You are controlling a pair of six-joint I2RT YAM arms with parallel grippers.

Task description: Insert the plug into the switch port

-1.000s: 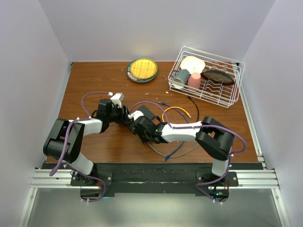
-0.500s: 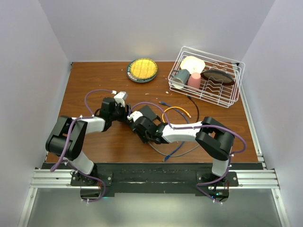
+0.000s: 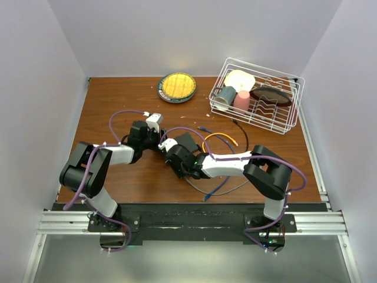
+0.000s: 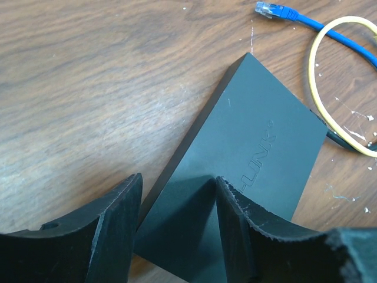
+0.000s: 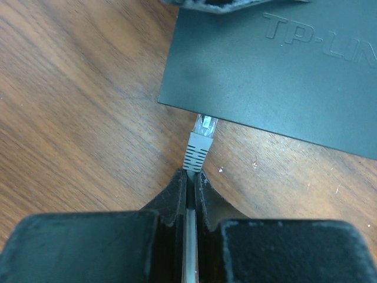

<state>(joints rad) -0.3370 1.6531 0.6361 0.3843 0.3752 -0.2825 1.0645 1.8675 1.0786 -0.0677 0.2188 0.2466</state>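
The switch [image 5: 277, 76] is a flat black box lying on the wood; its ports are on the edge facing my right gripper and are hidden from above. My right gripper [image 5: 191, 177] is shut on a grey cable just behind the grey plug [image 5: 200, 144]. The plug's clear tip meets the switch's edge; how deep it sits I cannot tell. My left gripper [image 4: 178, 180] is open over the near corner of the switch [image 4: 259, 135], one finger beyond the long edge, the other above the top. In the top view both grippers [image 3: 158, 140] [image 3: 172, 147] crowd the switch [image 3: 188, 141].
A blue cable with a loose plug [image 4: 268, 9] and a yellow cable loop [image 4: 318, 76] lie just beyond the switch. A white dish rack [image 3: 259, 94] with cups and plates stands at the back right, and a round yellow-centred plate [image 3: 177, 86] at the back.
My left arm has shifted right and a little farther back, bringing its gripper over the switch's corner. The right arm and the plug have hardly moved.
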